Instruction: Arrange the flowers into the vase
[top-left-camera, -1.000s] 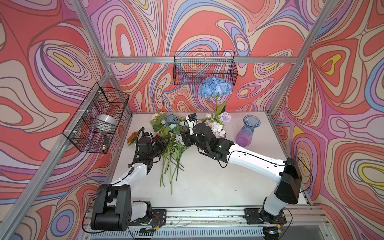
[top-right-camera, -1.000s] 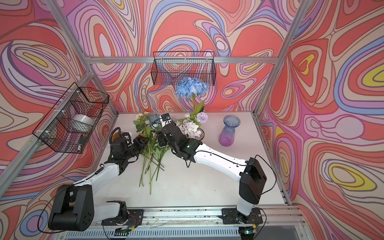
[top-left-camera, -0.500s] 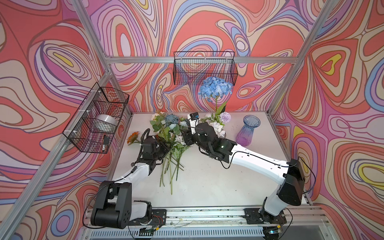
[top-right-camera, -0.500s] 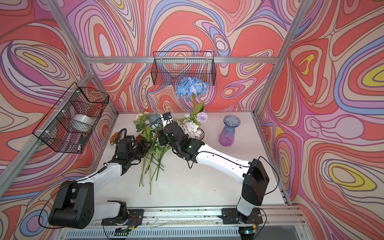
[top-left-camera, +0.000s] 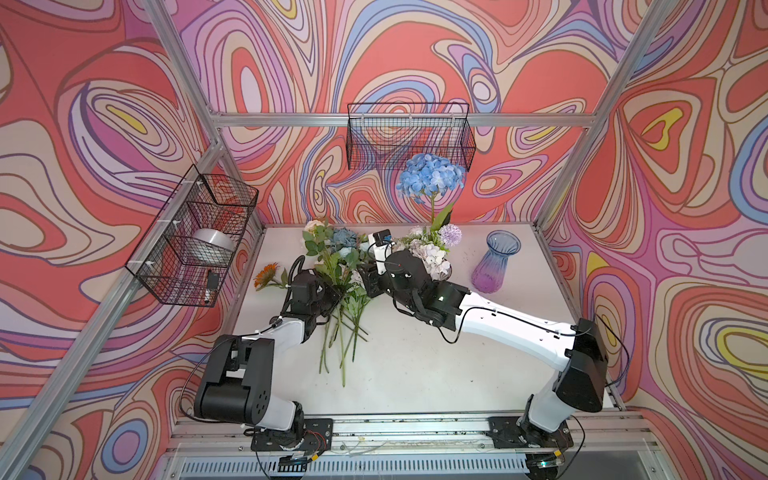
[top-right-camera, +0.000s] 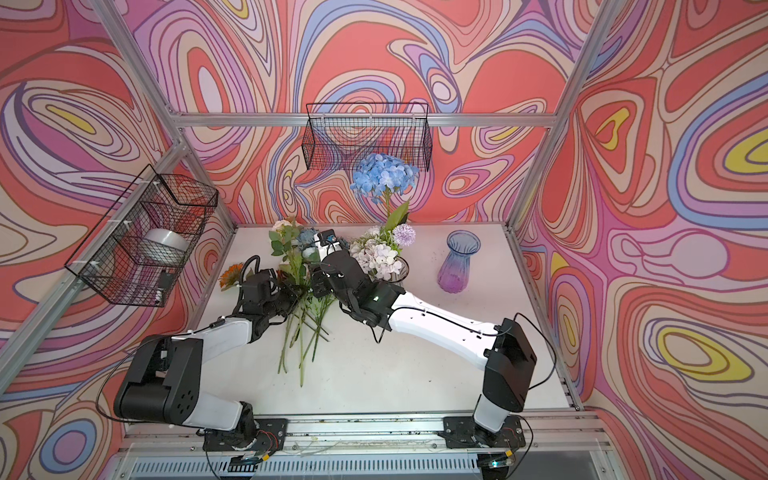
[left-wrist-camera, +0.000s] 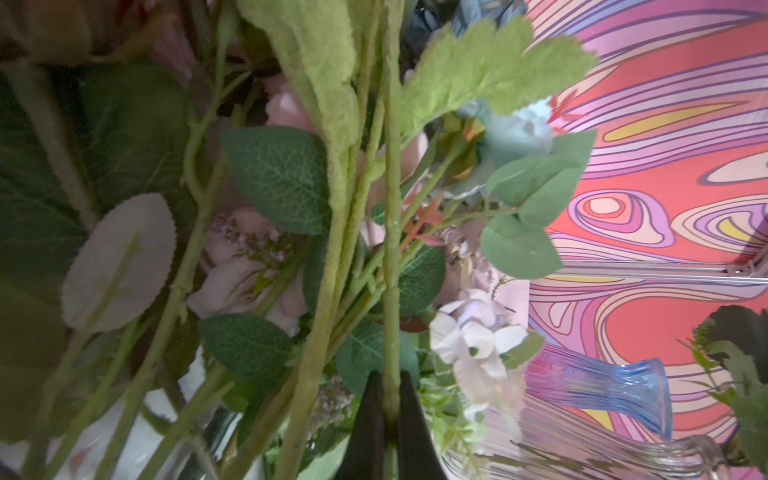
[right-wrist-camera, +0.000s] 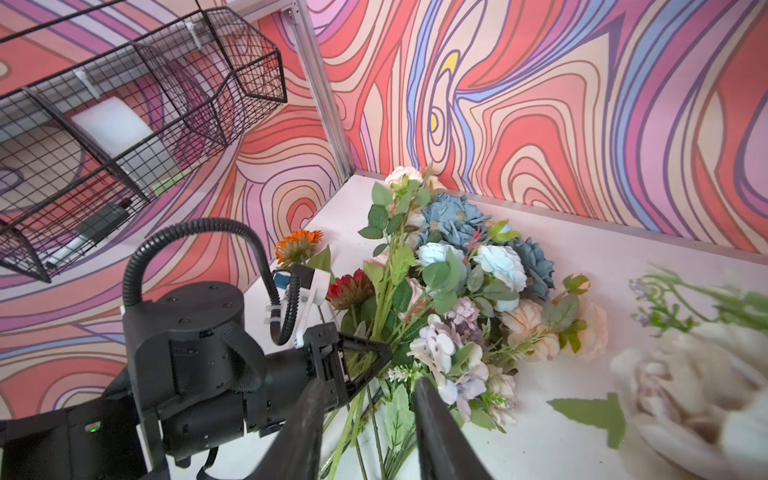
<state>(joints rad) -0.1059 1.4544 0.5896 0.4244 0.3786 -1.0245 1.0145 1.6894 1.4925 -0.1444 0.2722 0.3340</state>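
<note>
A few flowers (top-left-camera: 430, 178) stand in the glass vase (top-right-camera: 404, 268) at 12 o'clock, but a big pile (top-left-camera: 338, 266) lies at 11 o'clock and the purple vase (top-left-camera: 496, 262) at 2 o'clock is empty, so most of the job is left. The left gripper (left-wrist-camera: 384, 399) pinches one green stem (left-wrist-camera: 390, 270) in the pile. The right gripper (right-wrist-camera: 368, 386) hangs over the stems, partly open, holding nothing.

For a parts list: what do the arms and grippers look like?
Left arm and right arm: white link shells between black boxy joints, thin black cables clipped alongside. A ribbed black hose loops at the left wrist. Right gripper fingers are black, tapering.
</note>
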